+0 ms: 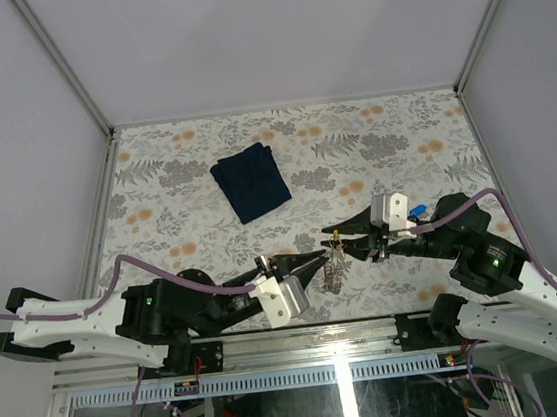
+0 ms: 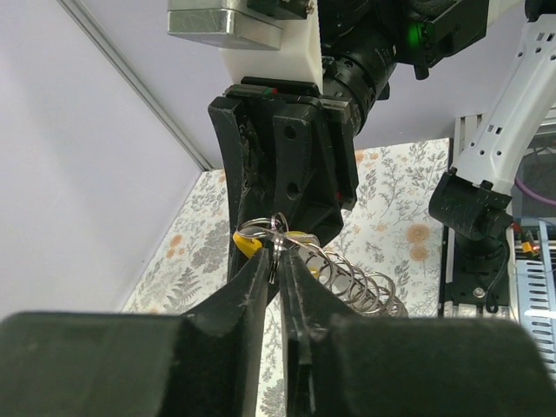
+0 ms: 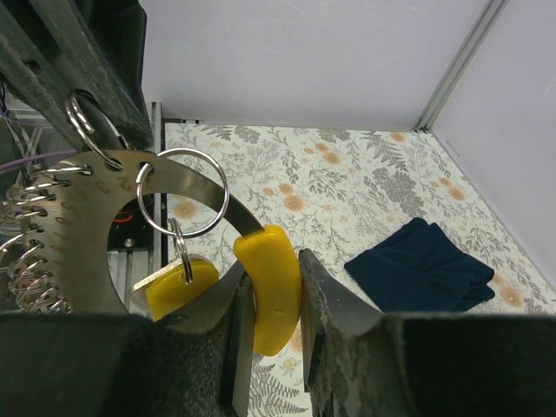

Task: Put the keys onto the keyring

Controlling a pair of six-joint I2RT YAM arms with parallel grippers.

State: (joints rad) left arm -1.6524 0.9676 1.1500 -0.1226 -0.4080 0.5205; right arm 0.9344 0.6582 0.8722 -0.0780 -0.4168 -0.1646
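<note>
Navy cloth point(image 1: 250, 182) on floral table point(image 1: 402, 144)

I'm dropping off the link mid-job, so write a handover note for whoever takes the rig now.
Left gripper: shut on the keyring, raised over the table's near edge.
Right gripper: shut on a yellow end of the keyring, tip to tip with the left.
The keyring's other yellow end is beside it; the navy cloth lies apart.
Done: keyring gripped by both grippers.
Left: I cannot tell whether any key is threaded; check, then finish.
</note>
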